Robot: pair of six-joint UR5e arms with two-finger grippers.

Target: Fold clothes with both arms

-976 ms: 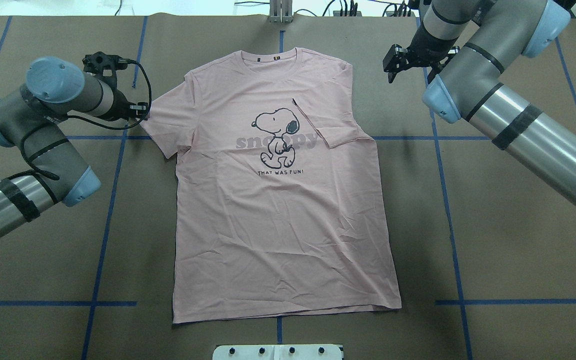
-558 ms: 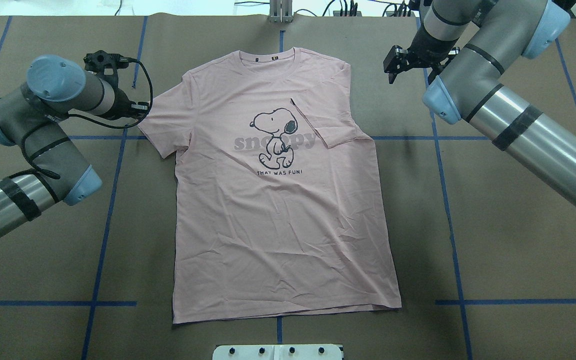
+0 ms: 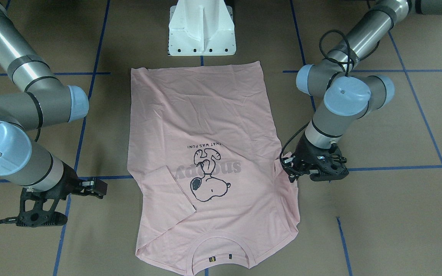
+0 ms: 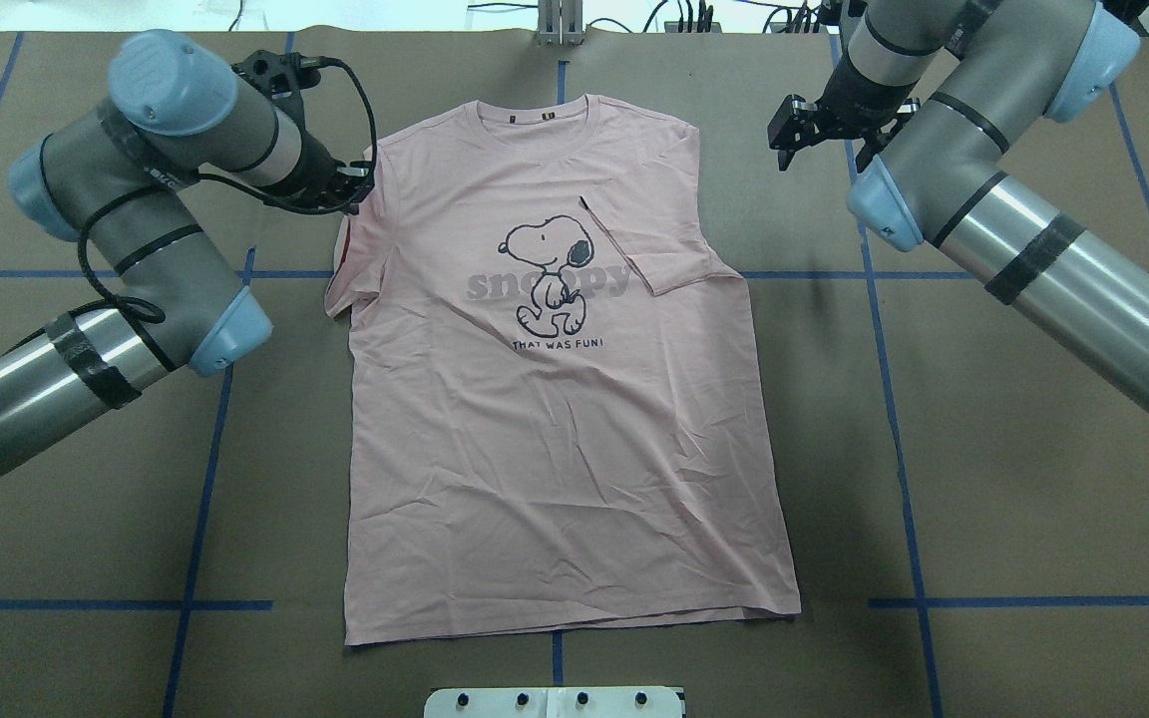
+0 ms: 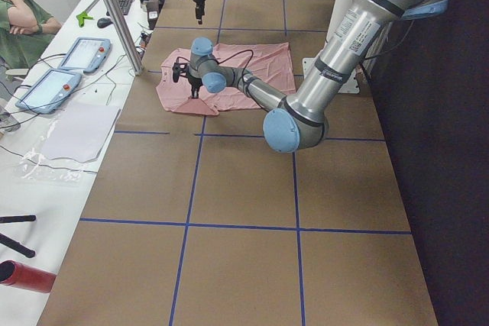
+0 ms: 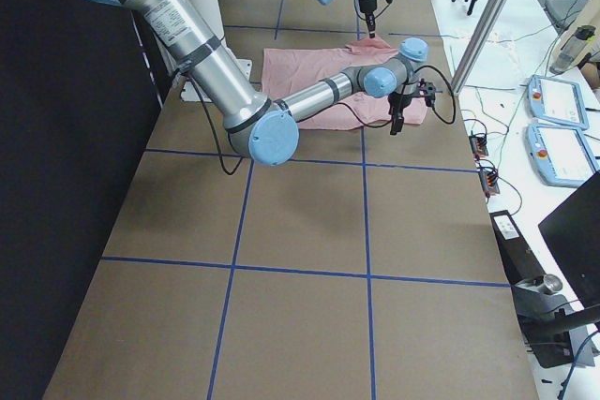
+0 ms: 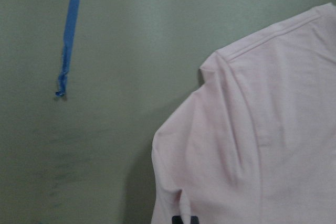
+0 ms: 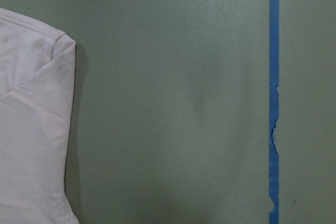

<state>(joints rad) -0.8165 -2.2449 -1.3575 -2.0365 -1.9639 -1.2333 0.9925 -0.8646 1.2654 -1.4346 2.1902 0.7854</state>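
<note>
The shirt (image 4: 555, 449) is lying flat on the desk (image 4: 983, 499), print (image 4: 550, 274) up. Its hem is at the end nearest the white base (image 3: 202, 34) and its collar at the end farthest from it.

Progress looks early to me. The right sleeve (image 4: 664, 254) is already folded in over the chest, with its edge touching the print. The left sleeve (image 4: 347, 264) is only partway: it's bunched up and raised off the desk at the shoulder far from the base. The left pincer (image 4: 357, 184) is right on that shoulder, and I'd say it's pinching the sleeve cloth, since the cloth is hanging up with a shadow under it. So what's left is laying that sleeve down, then all the body folds (none started as far as I can see, the whole length is spread out).

The right pincer (image 4: 784, 135) hovers off the shirt, beside the other far shoulder, over bare desk.

Stuff I can't make out:
- The left pincer's tips are tucked behind its own wrist and the cloth. The wrist camera only shows pink fabric and a dark sliver at the bottom edge.
- I can't tell whether the right pincer is spread or pressed together. Its own camera just sees the shoulder corner, desk and blue tape (image 8: 273, 103).
- Both side views are too small to help.
</note>
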